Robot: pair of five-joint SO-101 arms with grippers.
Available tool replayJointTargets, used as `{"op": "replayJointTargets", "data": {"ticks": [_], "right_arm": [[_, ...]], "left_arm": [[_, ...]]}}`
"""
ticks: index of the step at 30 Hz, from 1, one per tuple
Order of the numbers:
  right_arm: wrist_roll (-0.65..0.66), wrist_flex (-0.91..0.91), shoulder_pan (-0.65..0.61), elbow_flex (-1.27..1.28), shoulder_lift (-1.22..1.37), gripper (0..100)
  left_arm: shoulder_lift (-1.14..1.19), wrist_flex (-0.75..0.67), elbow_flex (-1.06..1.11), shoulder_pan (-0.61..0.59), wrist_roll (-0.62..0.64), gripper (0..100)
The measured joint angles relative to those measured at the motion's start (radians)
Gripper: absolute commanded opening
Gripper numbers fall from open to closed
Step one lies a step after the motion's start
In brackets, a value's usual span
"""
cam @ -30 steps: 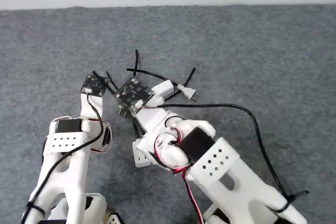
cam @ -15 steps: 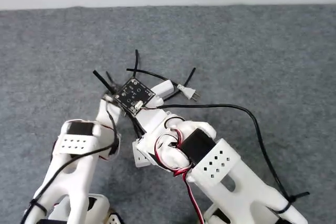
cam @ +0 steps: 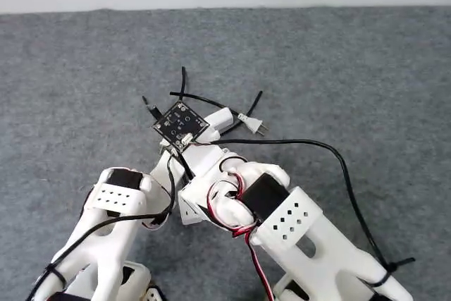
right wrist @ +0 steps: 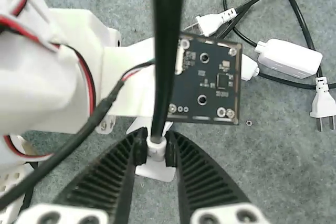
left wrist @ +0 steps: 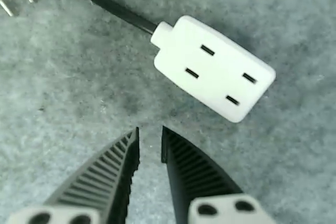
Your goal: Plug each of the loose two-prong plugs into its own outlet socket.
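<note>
Just beyond left fingers (left wrist: pixel 130 155), outlet socket (left wrist: pixel 215 74)

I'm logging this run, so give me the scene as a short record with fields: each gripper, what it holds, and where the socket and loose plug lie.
Surface: grey carpet
Left gripper: fingers narrowly open, empty, pointing at the carpet beside a white outlet socket
Right gripper: fingers shut on a white cable end with a black cable
Loose plug: lying on the carpet, unplugged
Socket state: all four visible slots empty
</note>
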Motion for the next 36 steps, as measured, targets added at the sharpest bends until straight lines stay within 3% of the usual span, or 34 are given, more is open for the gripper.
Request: {"op": "replayJointTargets", "data": {"ticks": [7, 23, 36], "right_arm": [[-0.046, -0.009, -0.002, 0.000, 0.000, 0.8], [-0.089, -0.048, 0.037, 0.035, -0.002, 0.8], [-0.262, -0.331, 0.118, 0.255, -0.002, 0.8]], "left_arm": [[0.000, 0.032, 0.000, 0.000, -0.066, 7], [-0.028, 0.037, 0.012, -0.002, -0.077, 7], [-0.460, -0.132, 0.153, -0.201, 0.264, 11]]}}
